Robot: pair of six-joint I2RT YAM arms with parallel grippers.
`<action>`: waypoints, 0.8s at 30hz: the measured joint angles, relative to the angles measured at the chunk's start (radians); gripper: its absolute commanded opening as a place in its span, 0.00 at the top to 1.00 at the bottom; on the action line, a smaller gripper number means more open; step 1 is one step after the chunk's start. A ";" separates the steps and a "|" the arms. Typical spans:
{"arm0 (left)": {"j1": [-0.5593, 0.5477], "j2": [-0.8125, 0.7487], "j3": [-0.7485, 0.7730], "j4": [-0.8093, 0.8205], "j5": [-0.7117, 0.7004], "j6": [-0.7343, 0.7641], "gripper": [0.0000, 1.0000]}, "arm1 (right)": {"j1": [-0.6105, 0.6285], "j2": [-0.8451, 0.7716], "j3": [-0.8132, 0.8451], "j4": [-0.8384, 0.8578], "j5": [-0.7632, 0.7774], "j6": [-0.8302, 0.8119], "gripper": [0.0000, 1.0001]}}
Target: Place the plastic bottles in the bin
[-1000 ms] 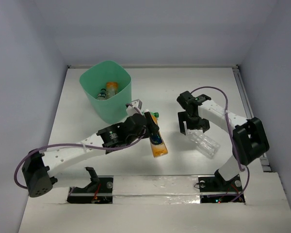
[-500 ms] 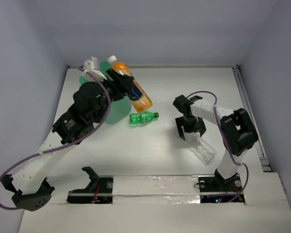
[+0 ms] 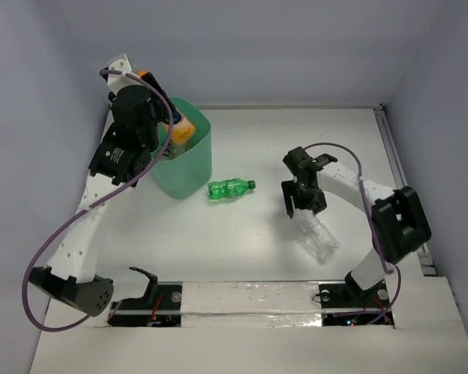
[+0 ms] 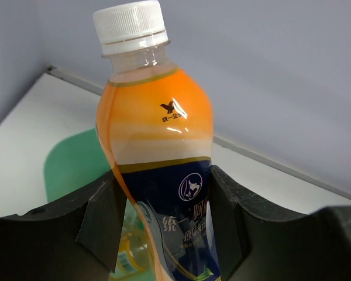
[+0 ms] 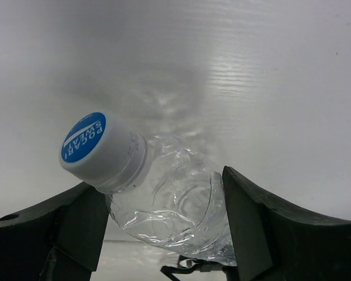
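Two grips matter: left gripper [image 4: 164, 199], clamped on the orange bottle [image 4: 155, 134] over the bin [image 3: 195, 167], should release once centred; right gripper [image 5: 164, 193], closed on the upper part of the clear bottle [image 5: 181, 219], should stay closed for now.

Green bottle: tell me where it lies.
In the top view the green bottle lies on its side just right of the bin, left of the right gripper.

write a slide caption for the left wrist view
Left gripper holds a white-capped orange bottle with a dark blue label above the mint-green bin.
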 measured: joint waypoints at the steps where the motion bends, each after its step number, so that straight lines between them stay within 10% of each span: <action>1: 0.010 0.013 0.001 0.000 -0.006 0.010 0.58 | 0.000 -0.030 0.000 0.009 -0.014 0.003 0.42; 13: 0.080 0.144 0.010 0.037 -0.119 0.130 0.51 | 0.002 -0.309 0.239 0.126 -0.330 0.071 0.40; 24: 0.090 0.146 -0.016 0.068 -0.119 0.151 0.10 | 0.064 -0.195 0.566 0.544 -0.538 0.381 0.38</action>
